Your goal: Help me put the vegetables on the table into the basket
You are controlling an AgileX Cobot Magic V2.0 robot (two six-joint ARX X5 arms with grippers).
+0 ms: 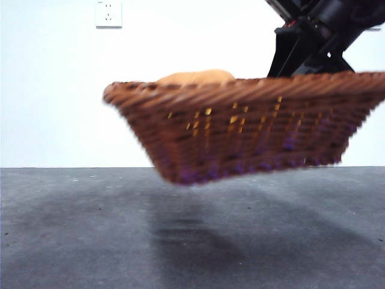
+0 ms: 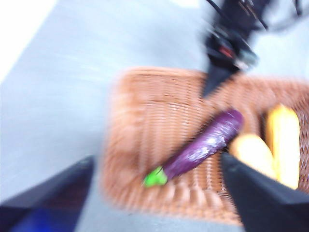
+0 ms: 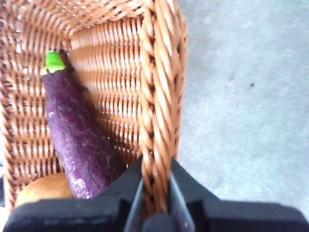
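Right gripper (image 3: 155, 193) clamps the rim of the basket (image 3: 159, 87), one jaw on each side of the braid. Basket hangs tilted above the table (image 1: 72, 229), clear of it, with its shadow below. Eggplant (image 3: 72, 140) lies inside along the wall, green stem away from the gripper; potato (image 3: 43, 189) touches its other end. Yellow piece (image 2: 285, 142) sits beside the potato. Left gripper (image 2: 159, 198) hovers over the basket, jaws wide, holding nothing.
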